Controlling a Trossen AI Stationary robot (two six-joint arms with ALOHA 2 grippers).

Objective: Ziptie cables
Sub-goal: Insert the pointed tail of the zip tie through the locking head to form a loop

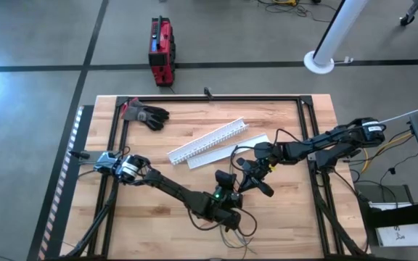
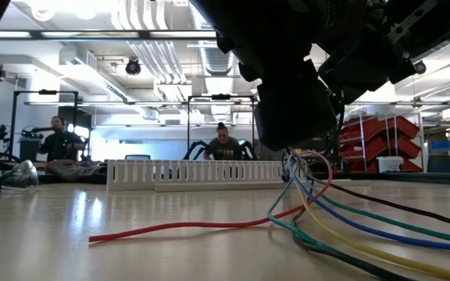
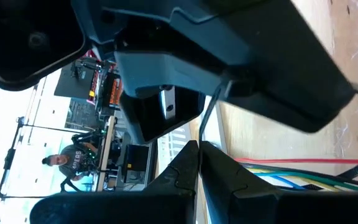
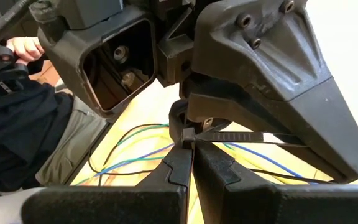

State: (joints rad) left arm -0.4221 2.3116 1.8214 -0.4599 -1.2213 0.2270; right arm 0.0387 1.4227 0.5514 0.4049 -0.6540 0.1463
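My right hand [image 4: 191, 163] pinches the ziptie [image 4: 229, 137] head | left hand [image 3: 199, 180] pressed together, pinching the ziptie tail above the counter [image 1: 158, 152] for cinching

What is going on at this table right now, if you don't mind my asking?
Both arms meet near the table's front centre, over the cables. The right gripper is shut on a black zip tie, right against the left gripper, whose fingers are also closed. The white slotted channel lies behind them, untouched.
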